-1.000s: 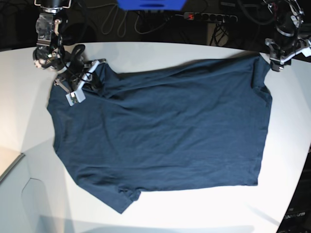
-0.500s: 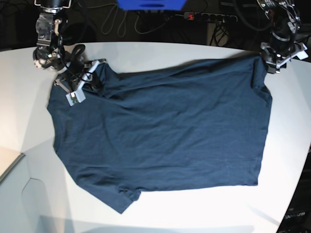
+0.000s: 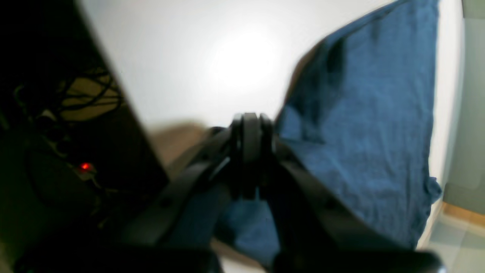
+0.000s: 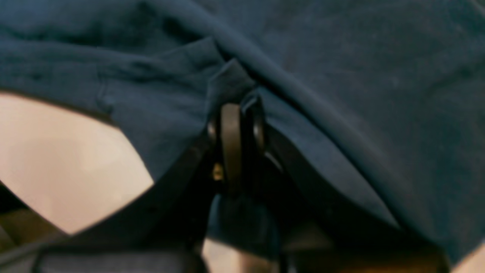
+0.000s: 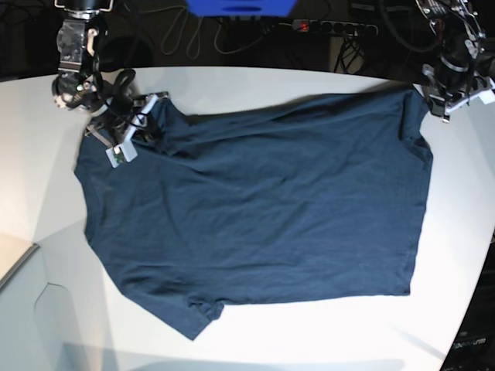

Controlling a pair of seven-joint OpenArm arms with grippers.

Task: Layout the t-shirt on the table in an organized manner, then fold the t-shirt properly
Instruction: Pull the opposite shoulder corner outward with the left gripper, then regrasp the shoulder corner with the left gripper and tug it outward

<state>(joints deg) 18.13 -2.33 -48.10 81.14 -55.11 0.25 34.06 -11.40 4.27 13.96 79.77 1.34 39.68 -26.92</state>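
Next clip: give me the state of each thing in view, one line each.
t-shirt: spread mostly flat, lightly wrinkled, one sleeve bunched.
table: white, carrying the shirt.
right end effector: shut on the t-shirt's edge.
left end effector: shut, at the shirt's corner; hold unclear.

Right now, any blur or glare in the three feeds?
Left wrist: soft all over, a bright glare patch on the table, the left gripper a dark blur. Right wrist: the t-shirt and right gripper out of focus, too close. Base: sharp, evenly lit, faint shadow along the shirt's bottom edge.
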